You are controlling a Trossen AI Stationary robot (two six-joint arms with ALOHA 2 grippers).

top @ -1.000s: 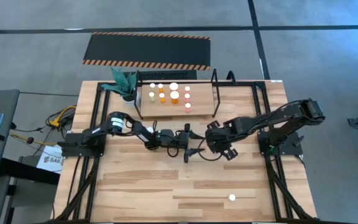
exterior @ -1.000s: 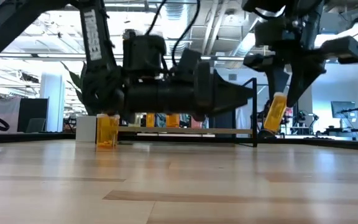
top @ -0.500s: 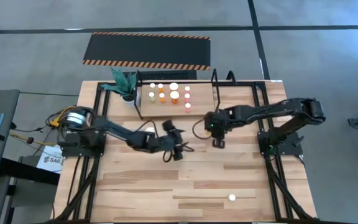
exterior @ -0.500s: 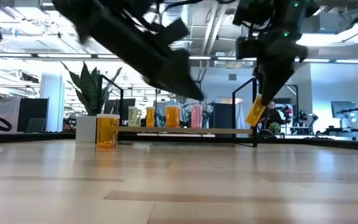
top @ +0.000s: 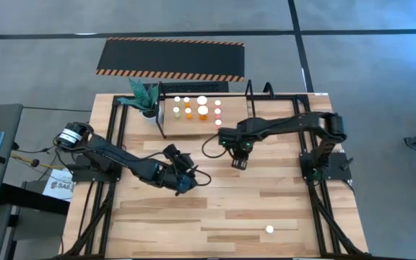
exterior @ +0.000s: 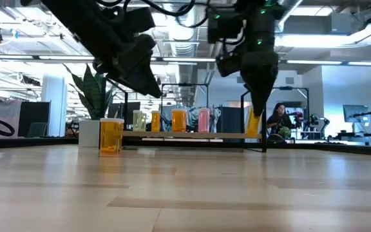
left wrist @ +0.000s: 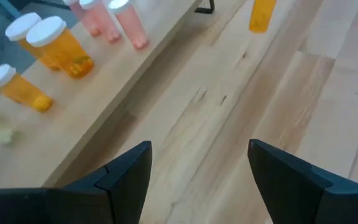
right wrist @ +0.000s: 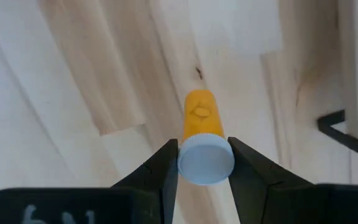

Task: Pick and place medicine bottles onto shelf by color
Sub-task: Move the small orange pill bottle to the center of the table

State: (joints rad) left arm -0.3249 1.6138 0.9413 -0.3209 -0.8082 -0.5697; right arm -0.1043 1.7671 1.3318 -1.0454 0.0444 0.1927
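My right gripper (top: 237, 159) hangs over the table just in front of the shelf's near edge, by its right end, shut on a small orange medicine bottle (right wrist: 199, 115) with a white cap. The shelf (top: 193, 127), a light wooden board between black hoop uprights, carries several white-capped bottles (top: 202, 108) standing on their bases: orange ones (left wrist: 58, 46) and pink ones (left wrist: 126, 22). My left gripper (top: 188, 181) is open over bare wood left of centre, holding nothing. Its wrist view shows the shelf and the hanging orange bottle (left wrist: 263, 14). My right gripper pinches the bottle's white cap (right wrist: 206, 160) between its two fingers, one on each side of the cap. The fingers come from above and point down. The orange body (exterior: 255, 125) hangs about upright below them, clear of the table.
A larger orange bottle (exterior: 111, 135) stands alone on the table, and a white cap (top: 269, 230) shows near the front right. A green plant in a white pot (top: 144, 97) stands left of the shelf. A black hazard-striped mat (top: 172, 58) lies beyond the table.
My right gripper has carried the orange bottle toward the table's left and far edge, closer to the shelf, rolling as it went. The bottle has swung from tilted to about upright. My left gripper has risen, tipped up and drawn back toward the table's left, staying open.
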